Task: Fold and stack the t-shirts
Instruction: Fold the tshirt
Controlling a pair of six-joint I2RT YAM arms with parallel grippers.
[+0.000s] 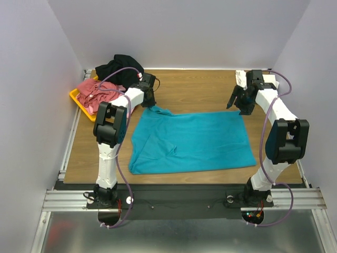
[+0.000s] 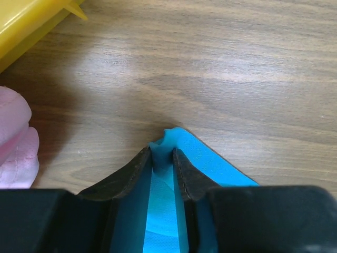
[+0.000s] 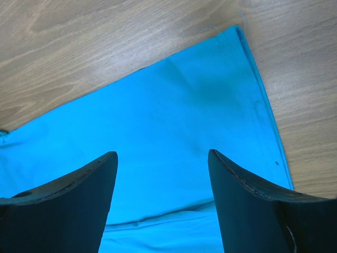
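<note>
left gripper (image 2: 162, 153) pinches the teal shirt (image 1: 189, 139) at its far left corner, starting a fold. right gripper (image 3: 161, 154) hangs spread over the far right corner; next, grip it.

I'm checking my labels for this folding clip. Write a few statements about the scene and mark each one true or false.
1. The left end effector is shut on a corner of the teal shirt. True.
2. The right end effector is clamped on the shirt too. False: it is open over the shirt's far right corner.
3. The teal shirt lies in the yellow tray. False: it is spread on the table beside the tray.
4. A black shirt sits at the far left of the table. True.
</note>
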